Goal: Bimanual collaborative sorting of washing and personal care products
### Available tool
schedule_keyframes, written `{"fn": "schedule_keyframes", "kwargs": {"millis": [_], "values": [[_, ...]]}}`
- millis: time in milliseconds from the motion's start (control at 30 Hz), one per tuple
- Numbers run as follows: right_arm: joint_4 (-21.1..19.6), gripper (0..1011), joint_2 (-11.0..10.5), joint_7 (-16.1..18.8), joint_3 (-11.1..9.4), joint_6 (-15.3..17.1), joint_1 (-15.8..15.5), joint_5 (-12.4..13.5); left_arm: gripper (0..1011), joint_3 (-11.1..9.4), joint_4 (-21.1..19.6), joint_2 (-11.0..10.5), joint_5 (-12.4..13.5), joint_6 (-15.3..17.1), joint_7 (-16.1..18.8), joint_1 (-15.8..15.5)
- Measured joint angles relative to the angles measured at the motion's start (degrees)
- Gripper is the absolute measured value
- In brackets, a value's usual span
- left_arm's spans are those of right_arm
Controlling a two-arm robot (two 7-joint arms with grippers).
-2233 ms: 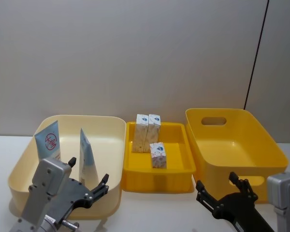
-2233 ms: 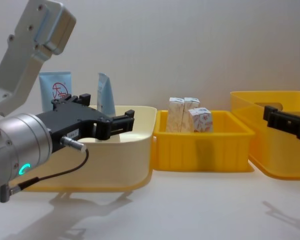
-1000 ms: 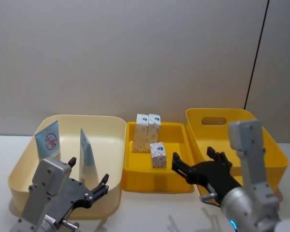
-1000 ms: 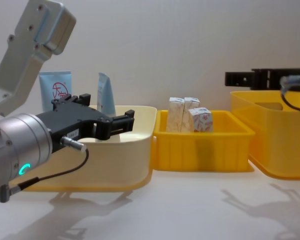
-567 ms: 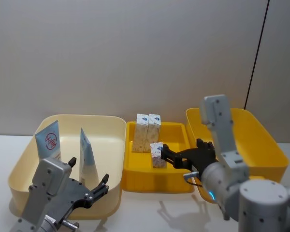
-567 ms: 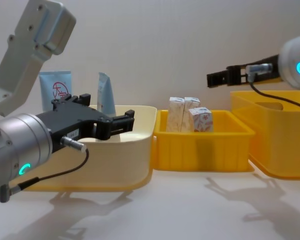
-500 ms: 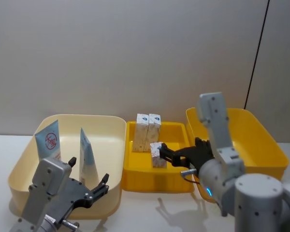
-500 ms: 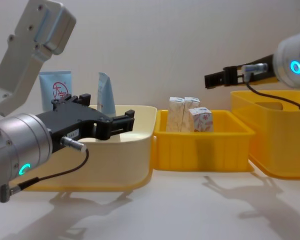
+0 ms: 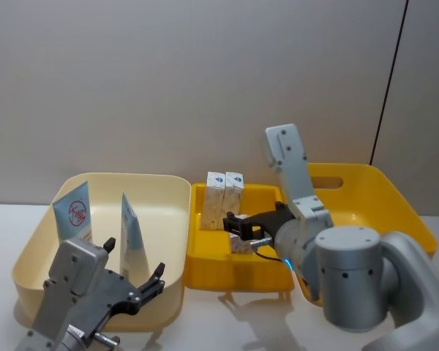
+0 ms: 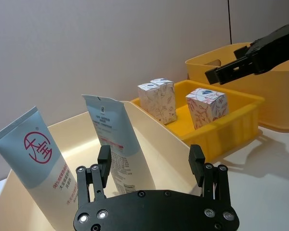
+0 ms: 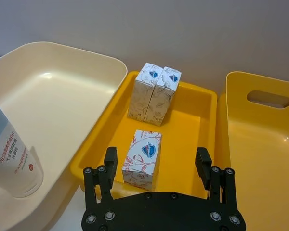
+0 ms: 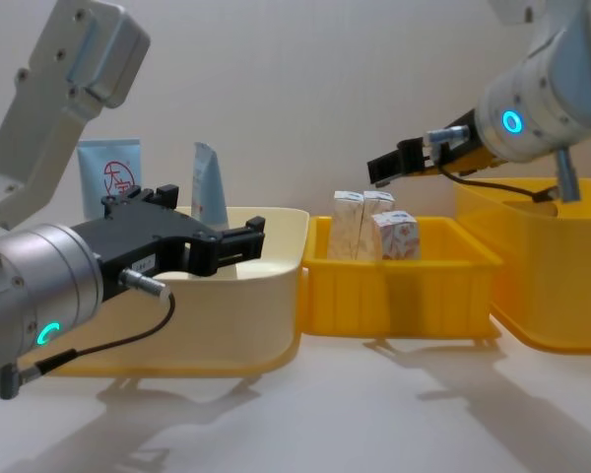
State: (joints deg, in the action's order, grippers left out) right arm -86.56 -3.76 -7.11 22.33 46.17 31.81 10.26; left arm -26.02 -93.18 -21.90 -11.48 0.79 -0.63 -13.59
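Two light-blue tubes (image 9: pixel 73 213) (image 9: pixel 132 235) stand upright in the cream bin (image 9: pixel 117 178); the left one carries a red circle logo. In the small yellow tray (image 9: pixel 256 188), two white cartons (image 9: pixel 224 196) stand side by side at the back. A single carton (image 11: pixel 142 159) stands nearer the front. My right gripper (image 9: pixel 238 225) hangs open above that single carton, with nothing between its fingers (image 11: pixel 110 164). My left gripper (image 9: pixel 134 262) is open and empty at the cream bin's near side, level with its rim and in front of the tubes (image 10: pixel 113 139).
A large yellow bin (image 9: pixel 395 205) with a handle cut-out stands to the right of the tray and has nothing in it. The three containers sit in a row on the white table (image 12: pixel 374 414), with a plain wall behind.
My right arm has risen from the front right and swung left over the tray, ending above the single carton. The left arm and all products have not moved.
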Motion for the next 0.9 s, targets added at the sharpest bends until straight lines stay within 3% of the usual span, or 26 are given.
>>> {"fn": "schedule_keyframes", "kwargs": {"millis": [433,900], "values": [[8.01,1009,3.46,-0.43,-0.26,1.07,3.60,-0.20,1003,0.00,0.00,0.00,0.00,0.00,0.00,0.00],[14.15,1009,6.00,-1.86,-0.30,-0.64,5.33,-1.31,1003,0.00,0.00,0.00,0.00,0.00,0.00,0.00]]}}
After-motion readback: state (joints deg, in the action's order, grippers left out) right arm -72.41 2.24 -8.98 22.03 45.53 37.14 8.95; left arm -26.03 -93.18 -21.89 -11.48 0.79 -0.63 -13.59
